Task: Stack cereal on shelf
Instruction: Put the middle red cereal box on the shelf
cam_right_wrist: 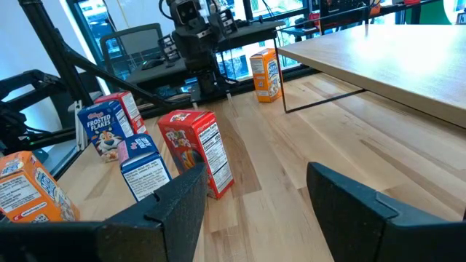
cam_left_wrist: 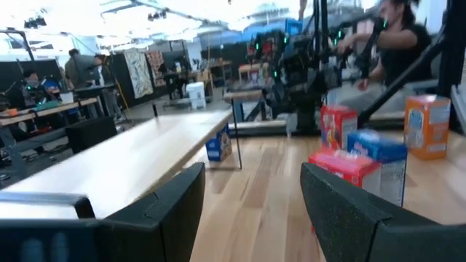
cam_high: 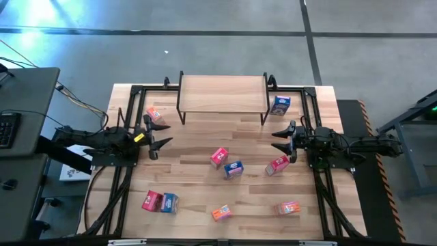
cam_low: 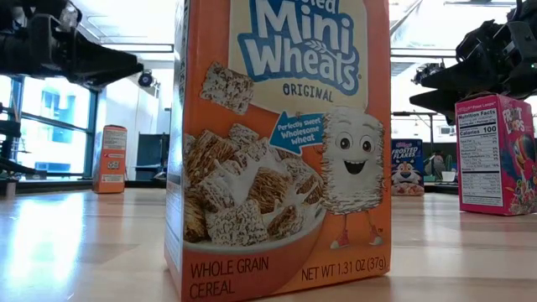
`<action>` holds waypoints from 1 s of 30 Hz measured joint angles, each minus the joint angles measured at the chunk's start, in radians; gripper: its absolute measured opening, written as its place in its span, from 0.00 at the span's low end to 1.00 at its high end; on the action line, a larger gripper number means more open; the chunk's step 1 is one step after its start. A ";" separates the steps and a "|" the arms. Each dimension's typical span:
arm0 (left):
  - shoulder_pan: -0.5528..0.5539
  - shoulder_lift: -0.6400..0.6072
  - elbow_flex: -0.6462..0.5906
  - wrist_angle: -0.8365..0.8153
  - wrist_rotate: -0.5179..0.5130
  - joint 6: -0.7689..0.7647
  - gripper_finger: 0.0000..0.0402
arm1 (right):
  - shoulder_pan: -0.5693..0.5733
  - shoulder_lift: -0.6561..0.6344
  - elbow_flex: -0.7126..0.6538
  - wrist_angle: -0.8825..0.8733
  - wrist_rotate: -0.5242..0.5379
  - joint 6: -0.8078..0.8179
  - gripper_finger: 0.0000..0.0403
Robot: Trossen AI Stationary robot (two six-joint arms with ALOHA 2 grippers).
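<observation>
Both arms are reaching inward from the table's sides in the high view, hovering above the wood. The left gripper (cam_high: 164, 139) is sitting left of centre, fingers spread with nothing between them; its wrist view shows the two dark fingers (cam_left_wrist: 167, 211) apart over bare table. The right gripper (cam_high: 281, 140) is mirroring it right of centre, jaws likewise parted and empty, fingers (cam_right_wrist: 349, 204) framing open tabletop. The shelf (cam_high: 222, 93) is standing at the upper middle of the high view with nothing on its plank. Cereal boxes are lying scattered: a blue box (cam_high: 280, 104) just right of the shelf, an orange box (cam_high: 155, 114) at its lower left, a pink-red box (cam_high: 219, 157) and a blue box (cam_high: 233, 169) at centre, a pink-red box (cam_high: 278, 165) below the right gripper, a pink-red and blue pair (cam_high: 160, 201) at lower left, an orange box (cam_high: 220, 213) at bottom centre, another orange box (cam_high: 289, 208) at lower right. In the low view an orange Mini Wheats box (cam_low: 281, 143) is filling the frame's centre, blocking most of the table behind.
</observation>
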 joint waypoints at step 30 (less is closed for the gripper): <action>-0.006 0.643 0.461 0.068 0.025 -0.179 0.54 | 0.000 0.000 0.000 0.000 0.000 0.000 0.57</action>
